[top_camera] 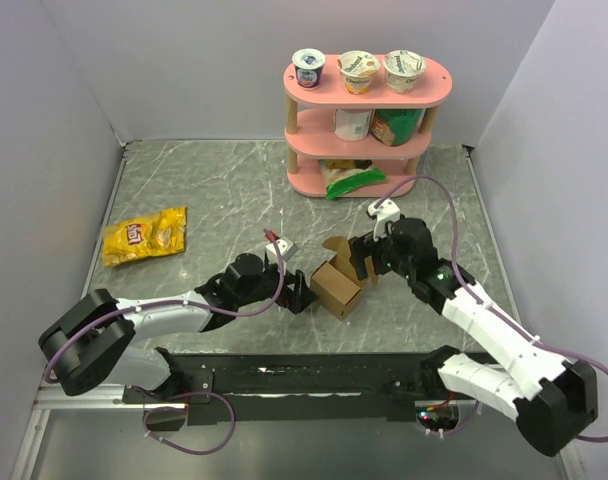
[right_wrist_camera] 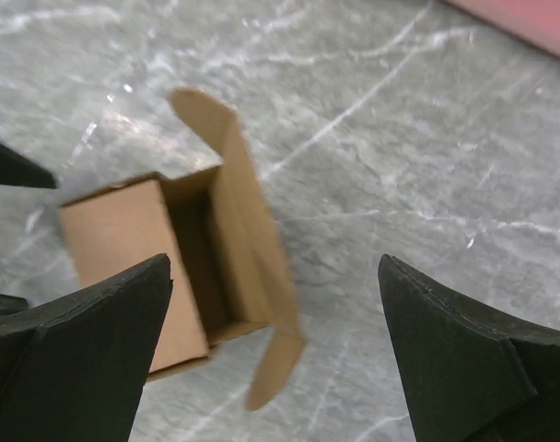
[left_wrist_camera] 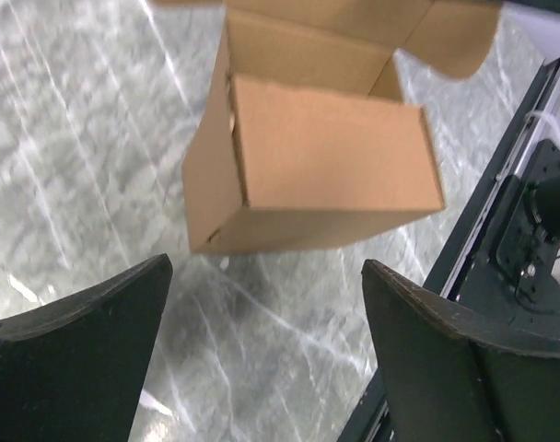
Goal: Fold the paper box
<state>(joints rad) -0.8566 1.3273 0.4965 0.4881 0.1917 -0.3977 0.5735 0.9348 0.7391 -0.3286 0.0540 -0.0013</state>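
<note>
Left pincer (left_wrist_camera: 266, 276) and right pincer (right_wrist_camera: 275, 267) gape empty, paper box (top_camera: 336, 288) between them.

My jaws are black. The paper box (top_camera: 336, 287) is plain brown, unmarked. The counter (top_camera: 214, 190) is grey marble veined white. The bag (top_camera: 144, 236) is yellow, its mark seemingly red. The shelf (top_camera: 369, 101) is pink.

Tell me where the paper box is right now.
In the top view the paper box stands on the table near its front middle, between the left gripper and the right gripper, lid flap open, gripped by neither.
</note>
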